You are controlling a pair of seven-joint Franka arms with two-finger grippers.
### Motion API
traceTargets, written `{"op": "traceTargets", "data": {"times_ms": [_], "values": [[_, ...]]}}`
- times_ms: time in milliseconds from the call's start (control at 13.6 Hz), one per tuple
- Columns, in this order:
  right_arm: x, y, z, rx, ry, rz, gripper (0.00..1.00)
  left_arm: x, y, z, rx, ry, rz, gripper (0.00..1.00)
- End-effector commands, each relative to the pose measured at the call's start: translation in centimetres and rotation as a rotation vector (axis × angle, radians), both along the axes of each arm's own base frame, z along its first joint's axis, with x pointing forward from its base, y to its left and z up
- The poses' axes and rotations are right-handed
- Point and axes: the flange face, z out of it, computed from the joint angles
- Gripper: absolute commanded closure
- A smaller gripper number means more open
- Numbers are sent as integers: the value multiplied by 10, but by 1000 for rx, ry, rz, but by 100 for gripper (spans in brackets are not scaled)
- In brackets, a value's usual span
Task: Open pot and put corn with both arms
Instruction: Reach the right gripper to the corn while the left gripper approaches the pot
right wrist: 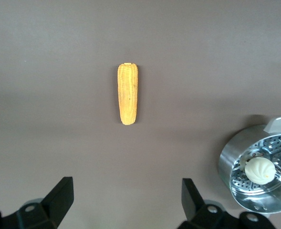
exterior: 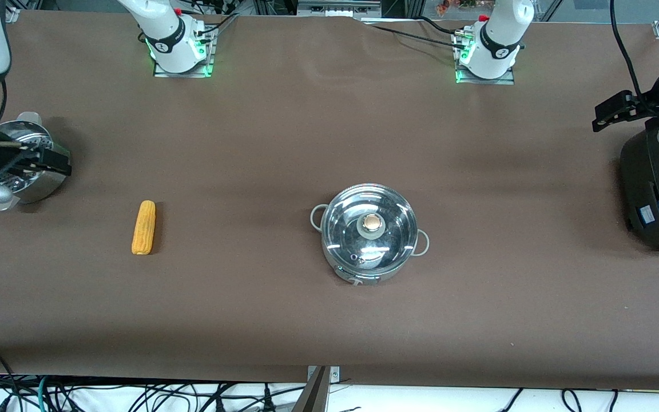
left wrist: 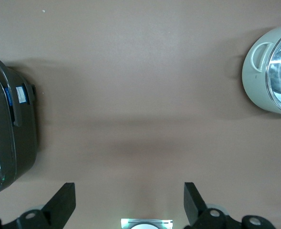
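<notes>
Brown table point(exterior: 329, 320) holds lidded pot point(exterior: 369, 232) and corn point(exterior: 144, 227), well apart.

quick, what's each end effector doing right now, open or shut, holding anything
Left end effector: open, holding nothing, up over the rice cooker.
Right end effector: open, holding nothing, up over the steamer pot.

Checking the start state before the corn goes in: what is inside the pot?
The pot is covered by its glass lid with a tan knob. Through the glass only reflections show; nothing inside can be made out.
</notes>
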Motion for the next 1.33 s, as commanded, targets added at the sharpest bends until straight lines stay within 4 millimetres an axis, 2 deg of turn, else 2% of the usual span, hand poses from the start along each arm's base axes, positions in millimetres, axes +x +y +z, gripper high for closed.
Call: {"op": "traceTargets", "data": {"times_ms": [0,74,295,442,590,737,811,885,1032,1106,1253], "values": [[12,-2,-1,-12,-34,-3,0,1,0,6,-20,3,-16,0],[17,-2,-11,-11,-39,-2,0,1,0,6,-20,3,-18,0],[41,-2,-77,-3,-6,2,0,1,2,7,-23,-9,-15,0],[52,3,-100,-7,-24,14,0,7,-16,1,-24,-30,-47,0],[61,4,-141,3,-15,13,0,8,-19,-5,-32,-24,-52,0],[57,6,-177,6,-32,15,0,6,-27,-7,-32,-16,-67,0],[53,6,-188,6,-34,12,0,7,-28,-14,-35,1,-69,0],[51,8,-193,5,-31,-14,0,9,-30,-33,-36,42,-71,0],[48,22,-206,1,-35,-26,0,10,-32,-32,-40,35,-98,0],[44,27,-217,3,-44,-20,0,12,-51,-34,-36,32,-120,8],[34,28,-242,6,-70,-17,0,17,-81,-38,-42,4,-145,8]]}}
